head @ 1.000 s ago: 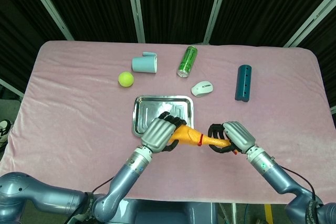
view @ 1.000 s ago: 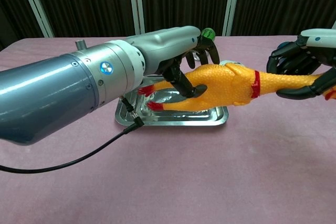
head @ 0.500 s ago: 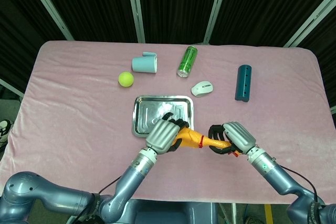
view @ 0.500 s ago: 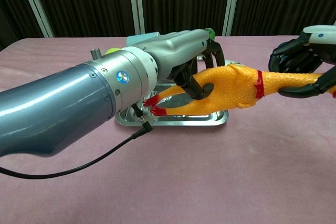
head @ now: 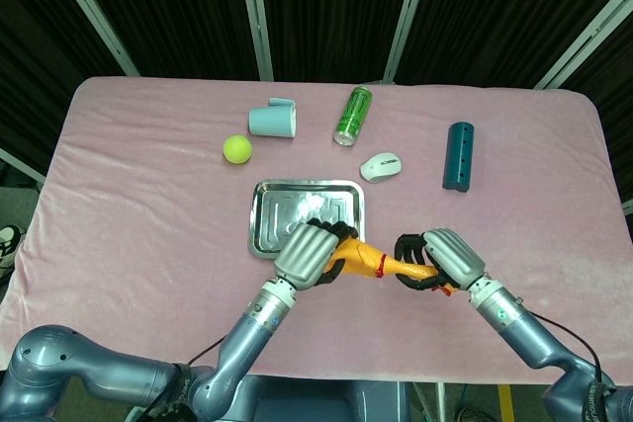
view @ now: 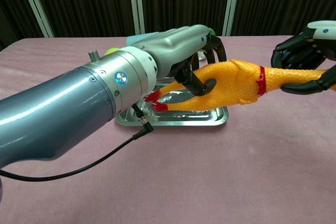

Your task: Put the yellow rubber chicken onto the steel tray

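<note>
The left hand [head: 308, 253] gripped the yellow rubber chicken [head: 368, 262] around its body, dark fingers [view: 195, 81] curled about the thick part just ahead of the legs. The right hand [head: 441, 259] held the chicken's neck end, its black fingers wrapped about the slender orange neck beyond the red collar band. Between the two hands the chicken was stretched roughly level, lifted clear of the counter [head: 148, 205]. In the chest view its red feet hung over the steel tray [head: 262, 207], with the body above the tray's near right part and the neck reaching out past the tray's right rim. From the head view the chicken lay just at the tray's near right corner, angled away toward the right hand. Whether the feet touched the tray could not be told.

The tray sat flat on the pink cloth near the middle of the counter. Beyond it a green can [head: 352, 115] lay on its side, with a light blue cup [head: 272, 120] on its side to the left and a yellow-green ball [head: 236, 149] near that. A white computer mouse [head: 381, 166] rested right of the tray's far edge, and a dark teal cylinder [head: 458, 155] lay farther right, well apart from the rest.
</note>
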